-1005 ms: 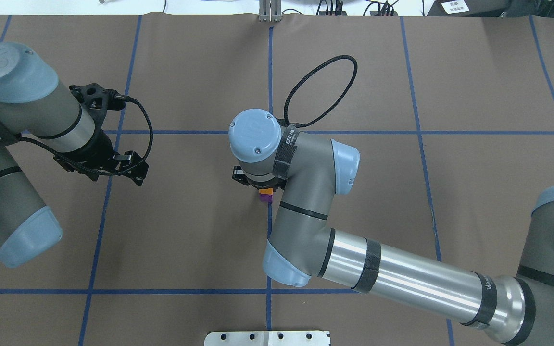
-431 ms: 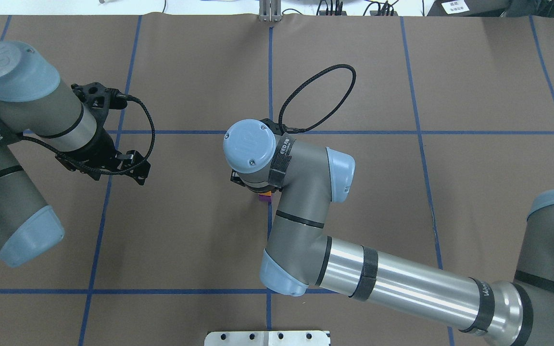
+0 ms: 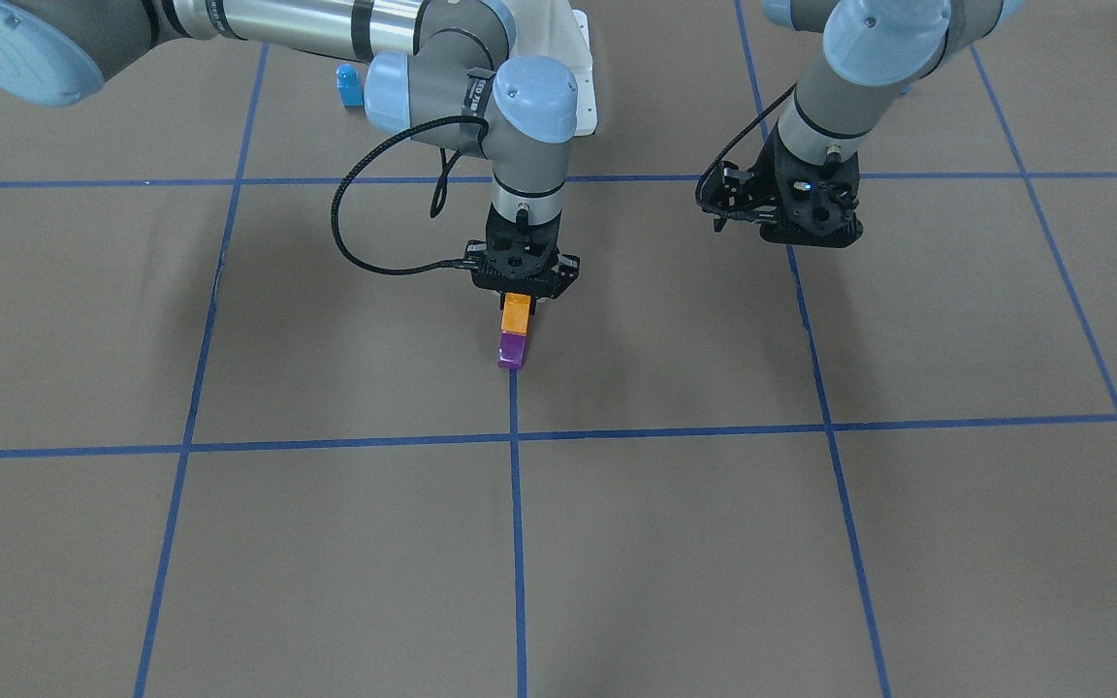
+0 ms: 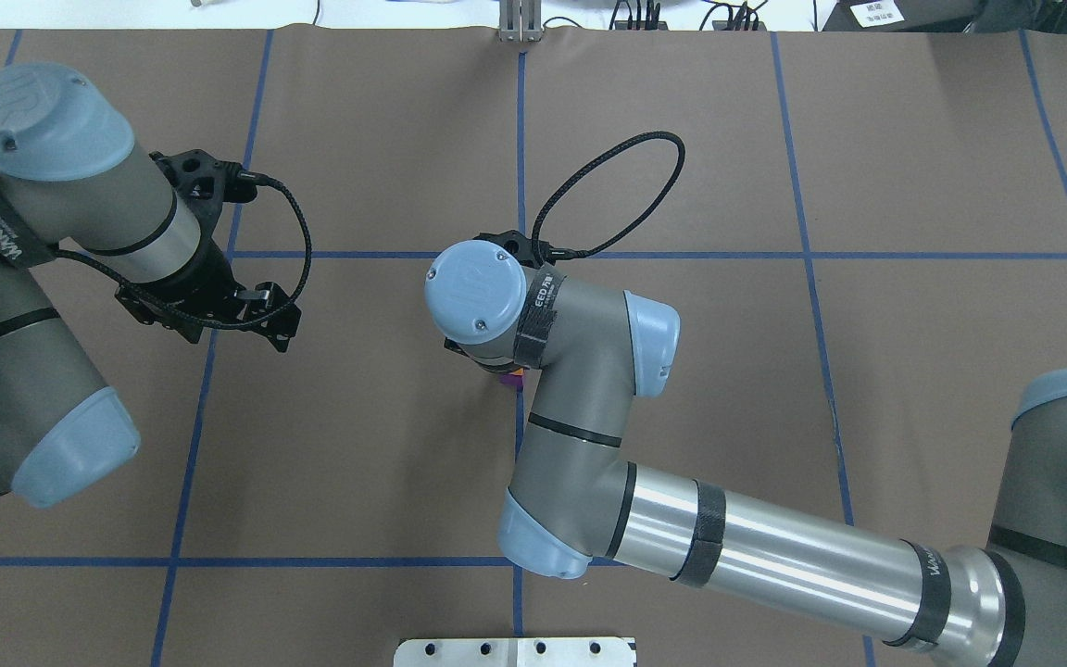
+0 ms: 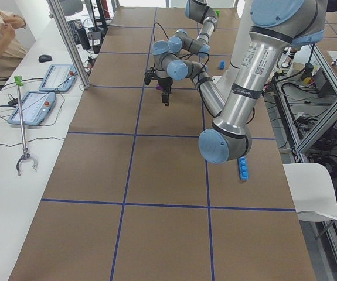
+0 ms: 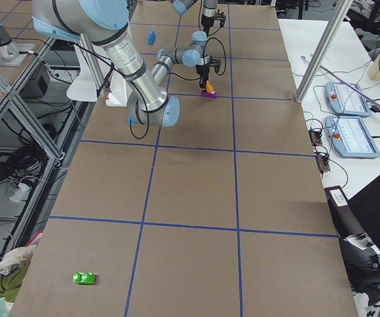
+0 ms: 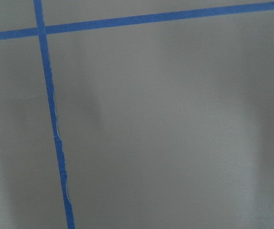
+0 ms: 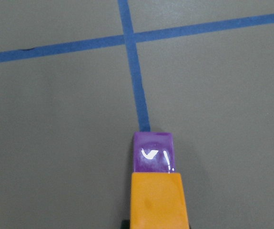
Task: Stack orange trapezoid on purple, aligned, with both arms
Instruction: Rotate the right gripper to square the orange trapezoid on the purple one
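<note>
The orange trapezoid (image 3: 516, 312) sits directly on top of the purple block (image 3: 512, 349), which rests on the table by a blue tape line. My right gripper (image 3: 520, 291) hangs straight above and is shut on the orange block's upper part. The right wrist view shows the orange block (image 8: 158, 200) close up, with the purple block (image 8: 153, 151) just beyond it, their sides roughly in line. In the overhead view the right wrist hides most of the stack; only a purple sliver (image 4: 513, 379) shows. My left gripper (image 3: 780, 233) hovers apart from the stack, open and empty.
A small blue single-stud block (image 3: 350, 85) stands near the white base plate (image 3: 580, 58). A long blue brick (image 5: 243, 168) lies by the left arm's base. A green brick (image 6: 84, 278) lies far down the table. Operator desks with tablets line the far side.
The right wrist has shifted a little left and covers more of the stack in the overhead view. The left arm has moved slightly right and away from the robot.
</note>
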{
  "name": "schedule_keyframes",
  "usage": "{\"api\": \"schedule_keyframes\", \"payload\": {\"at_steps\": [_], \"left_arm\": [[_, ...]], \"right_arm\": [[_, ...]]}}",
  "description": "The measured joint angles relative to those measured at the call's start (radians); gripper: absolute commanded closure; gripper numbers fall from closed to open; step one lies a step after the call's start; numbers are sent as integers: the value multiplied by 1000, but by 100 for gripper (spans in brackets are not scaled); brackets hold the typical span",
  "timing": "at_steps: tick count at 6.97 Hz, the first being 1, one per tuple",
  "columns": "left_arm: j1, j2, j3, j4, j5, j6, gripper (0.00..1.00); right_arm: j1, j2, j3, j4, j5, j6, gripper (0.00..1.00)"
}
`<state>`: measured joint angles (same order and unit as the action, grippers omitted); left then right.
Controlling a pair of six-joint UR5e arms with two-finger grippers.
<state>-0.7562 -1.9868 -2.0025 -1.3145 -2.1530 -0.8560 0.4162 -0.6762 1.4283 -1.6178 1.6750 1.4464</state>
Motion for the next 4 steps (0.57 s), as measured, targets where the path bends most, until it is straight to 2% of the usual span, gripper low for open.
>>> {"api": "schedule_keyframes", "payload": {"at_steps": [4], "left_arm": [[0, -9, -1, 12, 0, 0, 0]], "right_arm": [[-15, -1, -1, -3, -52, 41, 100]]}}
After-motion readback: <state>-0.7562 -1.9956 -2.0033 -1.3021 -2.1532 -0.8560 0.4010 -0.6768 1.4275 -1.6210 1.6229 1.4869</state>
